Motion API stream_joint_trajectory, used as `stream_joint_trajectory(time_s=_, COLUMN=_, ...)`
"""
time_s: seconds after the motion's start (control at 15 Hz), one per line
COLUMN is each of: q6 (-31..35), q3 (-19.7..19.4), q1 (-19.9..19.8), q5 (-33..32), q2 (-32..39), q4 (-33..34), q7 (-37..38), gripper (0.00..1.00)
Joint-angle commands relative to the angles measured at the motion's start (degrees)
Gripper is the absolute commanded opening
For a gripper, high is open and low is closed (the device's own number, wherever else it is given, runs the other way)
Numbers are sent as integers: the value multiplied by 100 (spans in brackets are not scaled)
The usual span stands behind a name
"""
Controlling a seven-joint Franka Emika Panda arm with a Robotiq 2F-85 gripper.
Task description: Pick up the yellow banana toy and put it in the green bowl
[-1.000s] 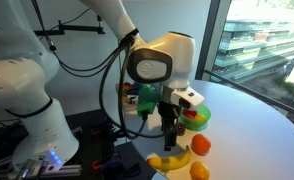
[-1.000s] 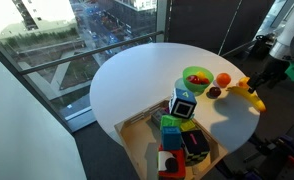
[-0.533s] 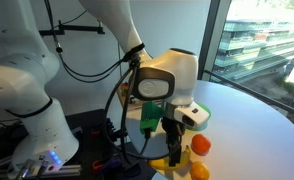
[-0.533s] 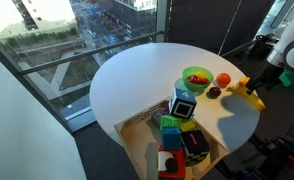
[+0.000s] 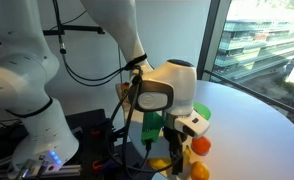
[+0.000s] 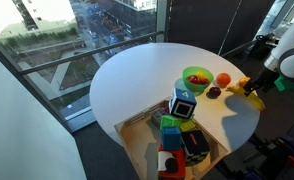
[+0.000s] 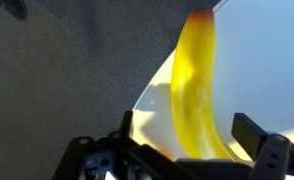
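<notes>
Just lowered, with black gripper (image 7: 190, 135) spread open astride curved yellow plastic banana toy (image 7: 195, 80), centre frame; ready to close.

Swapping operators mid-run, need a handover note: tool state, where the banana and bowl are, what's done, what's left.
Tool: open, low over the banana, one finger on either side of it in the wrist view; not closed.
Banana: lying on the white table, right at its edge.
Green bowl: further in on the table, apart from the banana, with an orange fruit roughly between them. A red item sits in the bowl.
Done: tool lined up on the banana.
Left: close, lift, carry to the bowl, release.
</notes>
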Motion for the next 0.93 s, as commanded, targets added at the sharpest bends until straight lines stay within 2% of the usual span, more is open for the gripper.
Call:
stream_joint_trajectory(time_s=0.0, q6=253, q3=-133, q1=104, q5=-66, q2=198, q4=101, q7=-14, gripper=100)
stream_joint_trajectory(time_s=0.07, q6=341, q3=-176, q1=137, q5=-112, q2=247, q4=103, q7=17, gripper=90)
stream_joint_trajectory(time_s=0.13, q6=392, q3=-201, q1=160, q5=-109, q2=282, q4=104, q7=9, gripper=73)
stream_joint_trajectory(time_s=0.6, q6=345, q3=-490, q1=461, q5=-204, q2=191, q4=42, q7=133, gripper=17)
stream_joint_trajectory(time_s=0.87, q6=5, q3=-606, q1=635, q5=-382, q2=-167, q4=-72, q7=133, gripper=16)
